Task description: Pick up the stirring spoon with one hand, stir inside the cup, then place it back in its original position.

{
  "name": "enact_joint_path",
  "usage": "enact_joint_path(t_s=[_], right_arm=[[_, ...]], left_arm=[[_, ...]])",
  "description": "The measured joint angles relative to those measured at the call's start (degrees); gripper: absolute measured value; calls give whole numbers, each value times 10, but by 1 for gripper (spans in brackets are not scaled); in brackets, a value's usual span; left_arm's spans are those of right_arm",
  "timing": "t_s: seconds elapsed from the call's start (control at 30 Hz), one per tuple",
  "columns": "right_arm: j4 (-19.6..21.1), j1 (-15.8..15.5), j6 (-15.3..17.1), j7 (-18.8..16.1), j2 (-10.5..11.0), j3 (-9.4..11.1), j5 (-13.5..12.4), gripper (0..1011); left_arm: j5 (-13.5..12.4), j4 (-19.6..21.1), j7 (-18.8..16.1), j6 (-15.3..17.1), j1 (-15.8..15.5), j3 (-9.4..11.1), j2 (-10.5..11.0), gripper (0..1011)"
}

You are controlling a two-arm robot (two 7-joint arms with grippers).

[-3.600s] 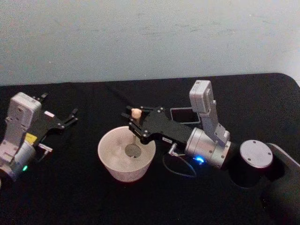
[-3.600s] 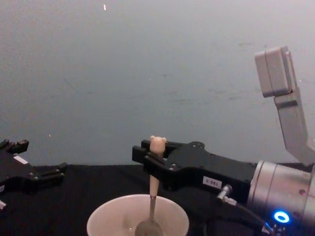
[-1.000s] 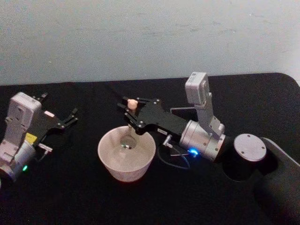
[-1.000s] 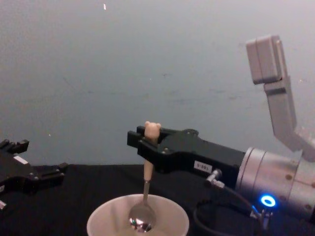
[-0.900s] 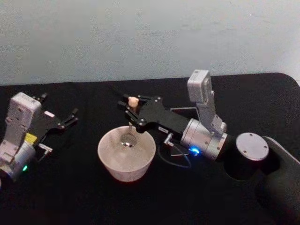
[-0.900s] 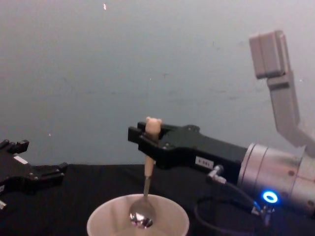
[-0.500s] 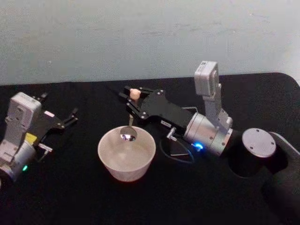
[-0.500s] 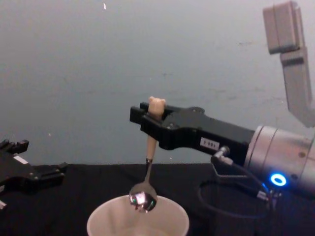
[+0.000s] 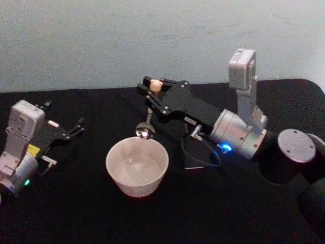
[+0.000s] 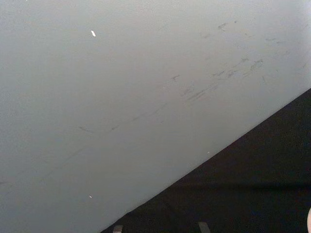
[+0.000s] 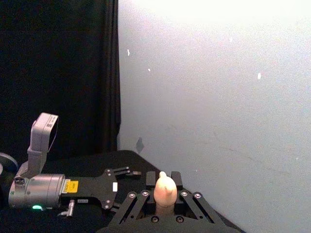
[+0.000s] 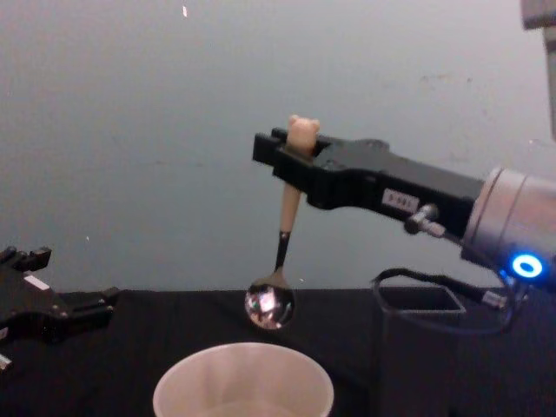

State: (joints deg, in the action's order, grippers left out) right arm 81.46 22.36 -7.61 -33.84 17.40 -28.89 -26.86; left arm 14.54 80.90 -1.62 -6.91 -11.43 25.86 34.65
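Though labelled (illegibly), right tool (image 9: 152, 87) around spoon (image 9: 145, 132)

The right gripper (image 11: 164, 182) was seen clamped on the cream handle of the stirring spoon (image 11: 165, 193), whose small bear head stood up between the black fingers (image 11: 150, 178). Farther off, the left gripper (image 11: 124, 184) was seen low over the black-covered table (image 11: 92, 162), carried on a silver wrist (image 11: 41, 190) marked with a yellow label. Behind it, a dark curtain (image 11: 58, 73) was met by a pale wall (image 11: 218, 97).
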Motion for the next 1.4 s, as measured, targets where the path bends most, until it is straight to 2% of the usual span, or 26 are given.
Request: enact_joint_path(t_s=[0.37,0.7,1.07,1.4], right_arm=[[40,-12,5,10,30,21,-14,194],[62,-25,3,24,55,44,-18,194],[66,-39,2,38,77,75,-18,194],[52,-42,4,32,85,86,-23,194]], left_arm=[[0,0,0,0,0,0,0,1001],[0,0,0,0,0,0,0,1002],[0,0,0,0,0,0,0,1001],[0,0,0,0,0,0,0,1001]])
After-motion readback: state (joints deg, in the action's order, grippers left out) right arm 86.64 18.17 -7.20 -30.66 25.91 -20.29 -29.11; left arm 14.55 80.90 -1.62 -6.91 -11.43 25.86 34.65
